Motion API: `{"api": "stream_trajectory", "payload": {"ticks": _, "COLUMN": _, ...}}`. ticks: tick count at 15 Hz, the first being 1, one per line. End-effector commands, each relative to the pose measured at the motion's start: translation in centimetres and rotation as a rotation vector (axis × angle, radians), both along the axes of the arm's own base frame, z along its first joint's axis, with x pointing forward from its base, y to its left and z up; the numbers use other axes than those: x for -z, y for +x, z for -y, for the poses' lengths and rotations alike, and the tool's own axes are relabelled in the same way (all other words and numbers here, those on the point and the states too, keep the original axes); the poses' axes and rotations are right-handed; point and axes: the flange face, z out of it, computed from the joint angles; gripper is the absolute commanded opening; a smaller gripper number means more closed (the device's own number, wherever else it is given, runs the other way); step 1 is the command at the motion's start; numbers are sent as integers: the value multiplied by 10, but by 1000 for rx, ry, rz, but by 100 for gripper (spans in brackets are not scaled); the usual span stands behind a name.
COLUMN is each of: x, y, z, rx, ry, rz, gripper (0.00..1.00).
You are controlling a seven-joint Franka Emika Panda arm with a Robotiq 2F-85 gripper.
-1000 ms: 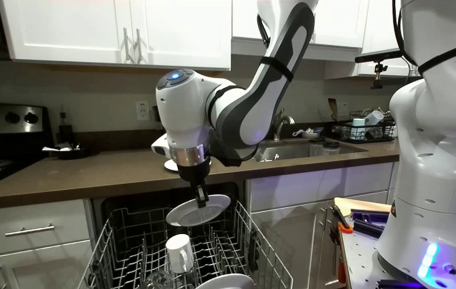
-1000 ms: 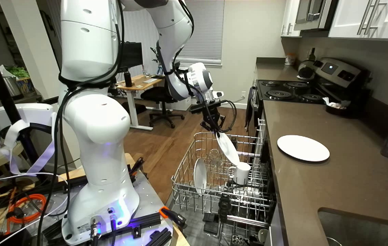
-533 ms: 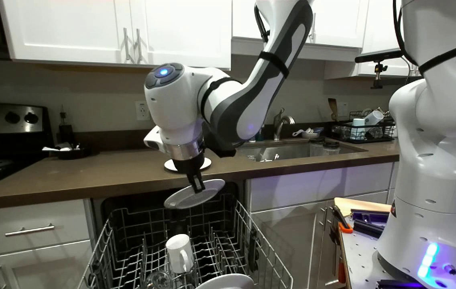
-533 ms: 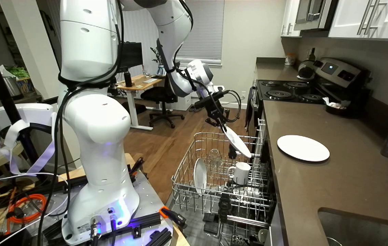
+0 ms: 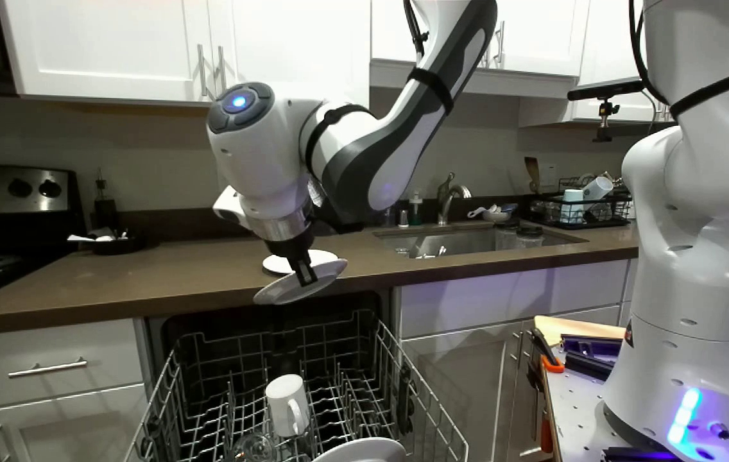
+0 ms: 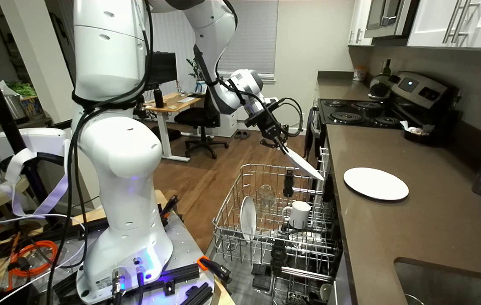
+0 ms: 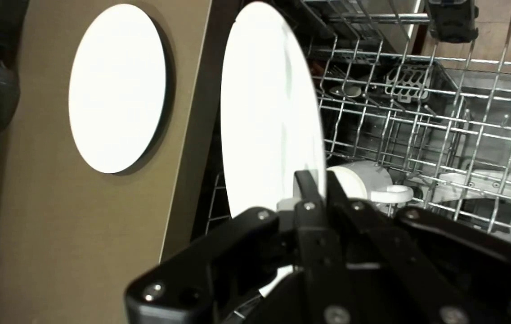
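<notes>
Compared with one second earlier, the jointed white-and-grey robot arm has been raised farther above the silver wire dishwasher rack. A thin, round white plate has been lifted with it and is now held above the rack at a shallower slant. A second flat white plate, outside the rack, is unchanged. The black two-fingered gripper is clamped on the first plate's rim, its fingers nearly together. The white handled mug inside the rack has not been shifted.
</notes>
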Motion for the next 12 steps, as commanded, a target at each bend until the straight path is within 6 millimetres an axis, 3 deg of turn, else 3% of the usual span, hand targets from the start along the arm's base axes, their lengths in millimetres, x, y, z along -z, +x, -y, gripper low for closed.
{"api": "stream_trajectory", "payload": {"ticks": 1, "x": -25, "y": 4, "z": -3, "rx": -16, "ry": -98, "rz": 67, "gripper": 6}}
{"api": "stream_trajectory", "payload": {"ticks": 12, "x": -30, "y": 28, "z": 12, "rx": -106, "ry": -209, "rz": 314, "gripper": 6}}
